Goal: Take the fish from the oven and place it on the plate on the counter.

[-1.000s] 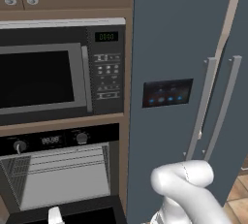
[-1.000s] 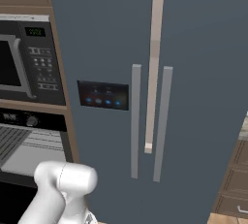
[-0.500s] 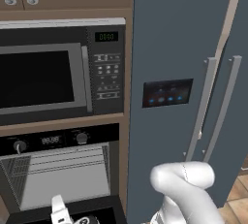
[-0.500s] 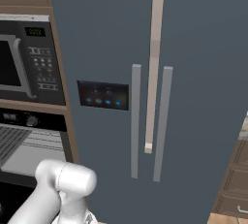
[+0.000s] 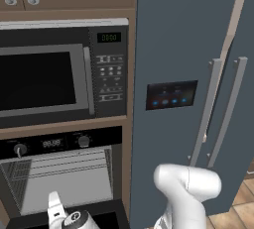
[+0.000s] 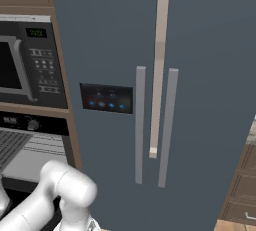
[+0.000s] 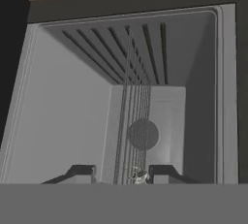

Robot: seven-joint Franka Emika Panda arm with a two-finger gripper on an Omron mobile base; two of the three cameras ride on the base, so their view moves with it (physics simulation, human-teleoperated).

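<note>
The gripper, at the bottom of the hand view, has its jaws partly open and empty, and the small pale speck between them is probably the fish, on the rack of the open oven. Closing too high or off-centre could nudge it through the wires or miss it. I count one oven, one microwave, one fridge, one likely fish.

Oven cavity access

The oven stands open; its grey interior is unobstructed ahead. Ribbed side walls bound the passage, and a thin wire rack crosses the middle of the cavity.
</note>
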